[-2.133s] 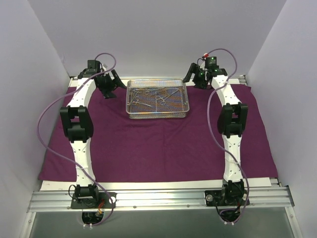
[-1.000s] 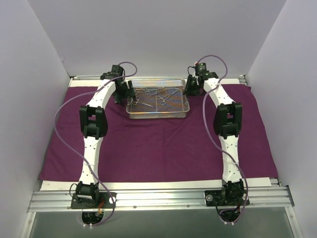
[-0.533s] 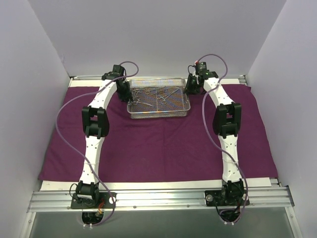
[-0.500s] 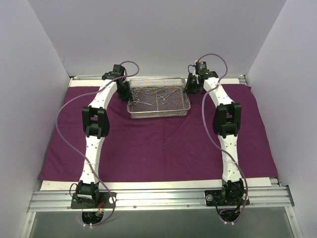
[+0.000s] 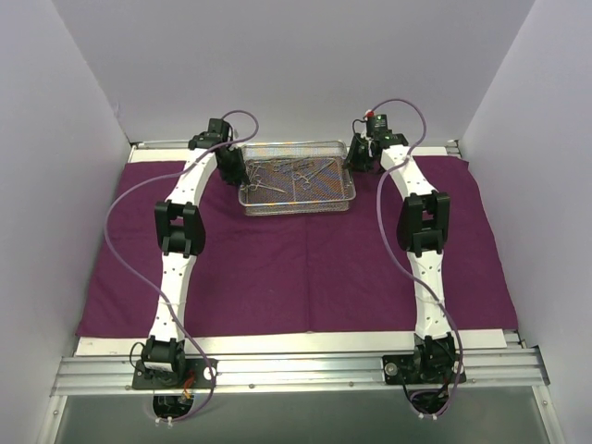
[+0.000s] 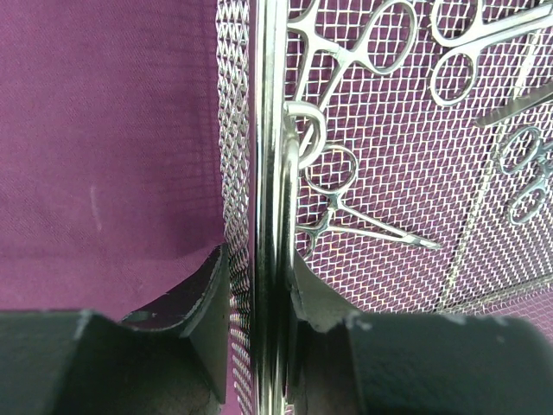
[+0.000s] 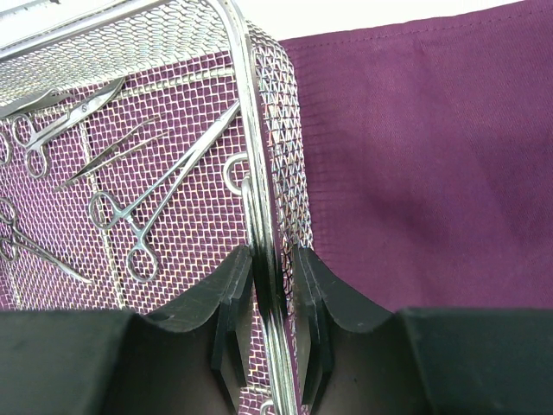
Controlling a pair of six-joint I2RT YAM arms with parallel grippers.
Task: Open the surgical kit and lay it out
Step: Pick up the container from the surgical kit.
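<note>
- My left gripper (image 6: 259, 270) is clamped on the left end wall of the wire-mesh tray (image 5: 296, 206), one finger outside the mesh and one inside, with the top rim wire pinched between them.
- My right gripper (image 7: 270, 270) is closed the same way on the opposite end wall, its fingers straddling the rim.
- The tray sits at the far middle of the purple cloth (image 5: 296, 268), which lies spread flat over most of the table.
- From overhead I get the layout only. Both arms are stretched far forward and bent inward, meeting the tray at its two short ends, with their lilac cables (image 5: 109, 217) looping out to the sides.
- The wrist views give me what the overhead cannot: the finger contact on the rim, and the steel instruments (image 7: 155, 207) lying loose on the mesh floor, ring handles and slim tips pointing various ways.
- In the left wrist view a ring-handled clamp lies just inside the gripped wall.
- I cannot tell from any view whether the tray rests on the cloth or is just off it.
</note>
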